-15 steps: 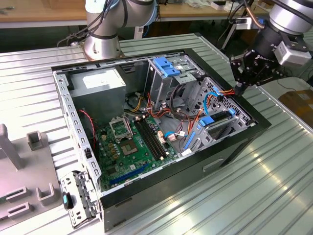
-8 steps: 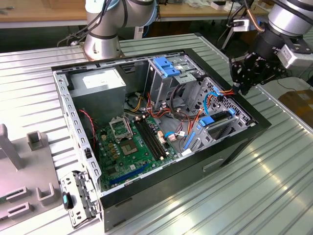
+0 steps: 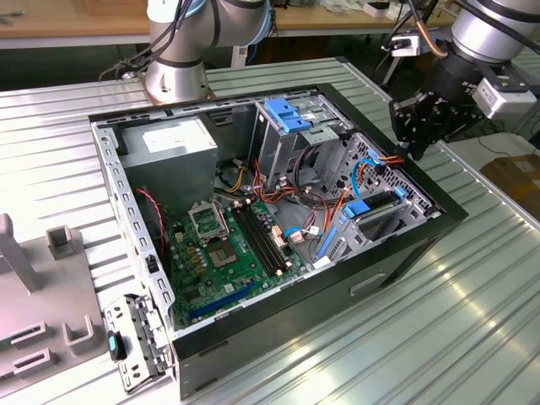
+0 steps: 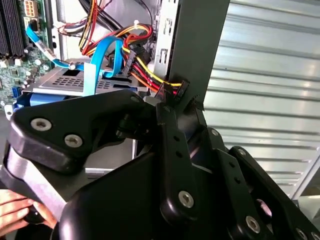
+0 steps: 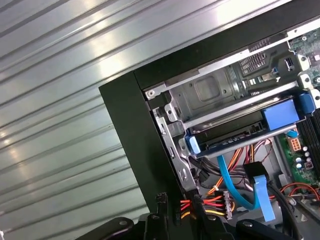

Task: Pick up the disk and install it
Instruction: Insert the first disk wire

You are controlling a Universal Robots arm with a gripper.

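My base (image 3: 173,72) is standing on the far side, toward the exterior view's right. My arm (image 3: 488,29) is coming in at the far right of the exterior view, wrist bending downward. My black gripper (image 3: 415,148) is hanging, pointing almost straight down. In the second wrist view its dark linkages (image 4: 172,150) are crossing the foreground.

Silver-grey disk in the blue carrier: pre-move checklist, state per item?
1. Silver-grey metal disk in its blue plastic carrier sits in the grey metal drive cage: ok.
2. Disk fully latched: cannot tell.
3. Black gripper apart from the disk, at the black case edge: ok.
4. Black power plug on red, yellow and black wires connected: cannot tell.
5. Blue flat cable out of the way: not ok, loops beside the disk.
6. Person's hand clear of the arm: cannot tell, one shows past the gripper.
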